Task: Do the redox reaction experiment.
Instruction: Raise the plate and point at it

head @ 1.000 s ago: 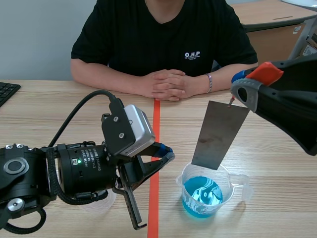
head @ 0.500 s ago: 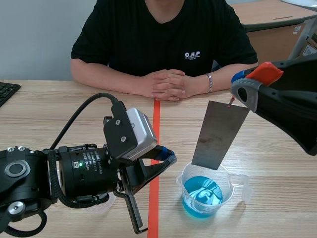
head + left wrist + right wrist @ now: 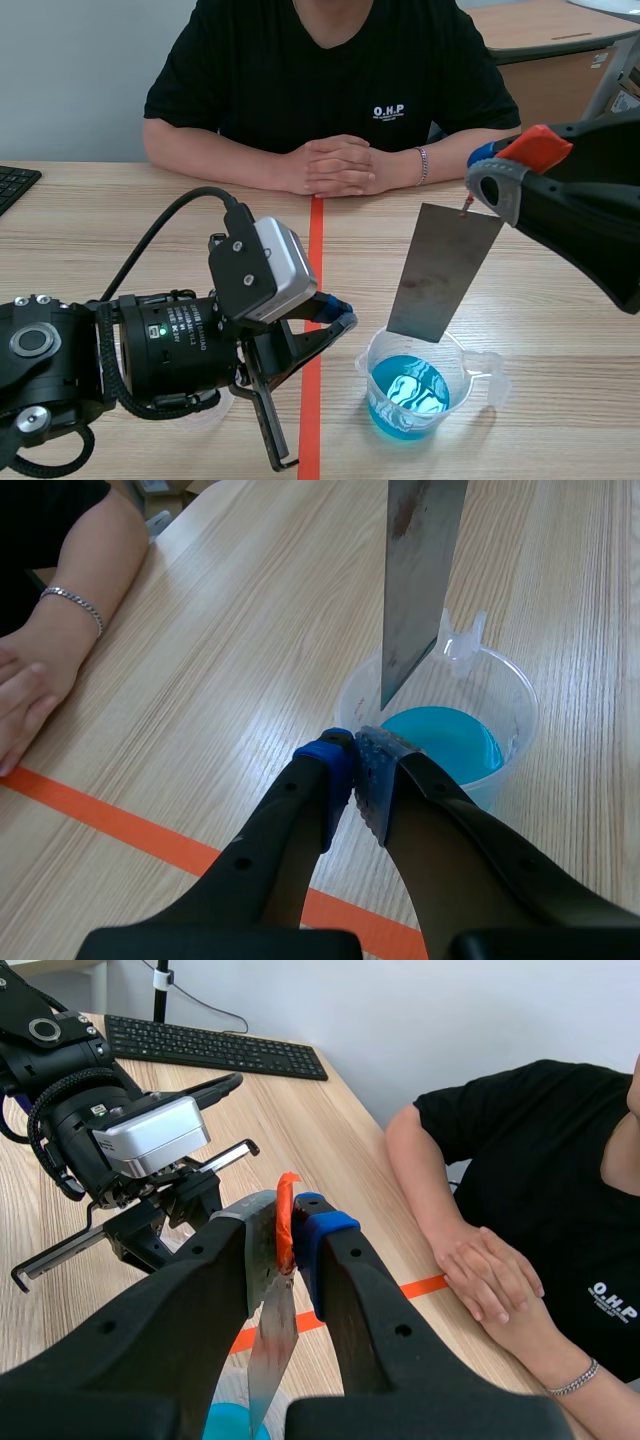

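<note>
The right pincer (image 3: 480,195) is raised at the right side of the tabletop (image 3: 560,330). It is closed on a red-orange clip that holds the top edge of a grey metal plate (image 3: 445,275), and its own wrist view shows the clip pressed between the two fingers. The plate hangs tilted over a clear beaker (image 3: 457,385) with a spout, which stands on the tabletop just right of the orange tape line. The plate's lower edge is about level with the beaker's rim. From the left wrist view its lower corner looks clear of the blue liquid (image 3: 408,395) that fills the beaker's bottom. A reddish-brown smear marks the plate near its upper part.

The left pincer (image 3: 340,312) lies low, just left of the beaker. Its fingers are closed together with nothing between them, and the tips point at the beaker's near wall.

Across the tabletop a person sits with clasped hands (image 3: 340,170) and a bracelet (image 3: 424,165) on one wrist. The black shirt reads "O.H.P" (image 3: 388,110), and the smaller line beneath is too small to read. A black keyboard (image 3: 15,185) lies at the far left edge.
</note>
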